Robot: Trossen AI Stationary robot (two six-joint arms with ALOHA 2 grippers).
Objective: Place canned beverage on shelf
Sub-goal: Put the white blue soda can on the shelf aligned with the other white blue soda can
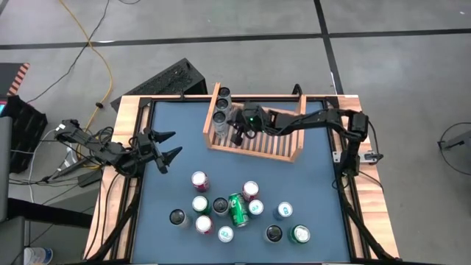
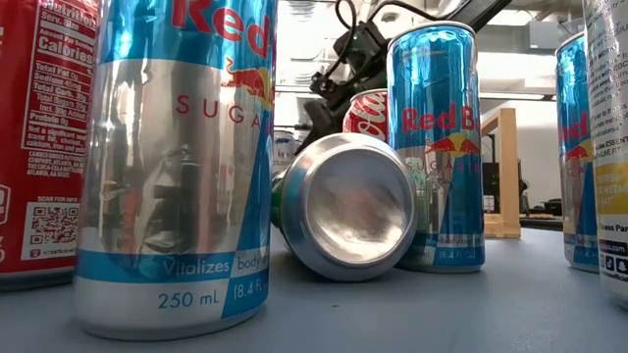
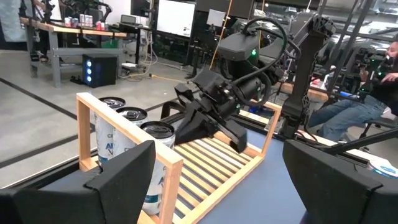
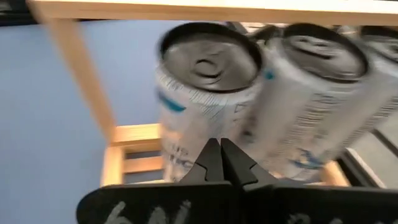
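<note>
Big blue-and-silver can [image 2: 172,167] fills the left of the low view, standing on the tabletop [image 1: 176,158] with many more cans in the lower middle of the high view. Upper middle holds the shelf [image 1: 254,149], with three cans [image 1: 220,114] in its left end. Over it, the right claw [image 4: 221,155] is pinched closed on nothing. At mid left, the left claw [image 1: 171,145] waits, spread wide, holding nothing. Cans look stiff, smooth, slippery and probably heavy if full; squeeze one round its middle.

"250 mL" on Red Bull can [image 2: 172,167]
</note>
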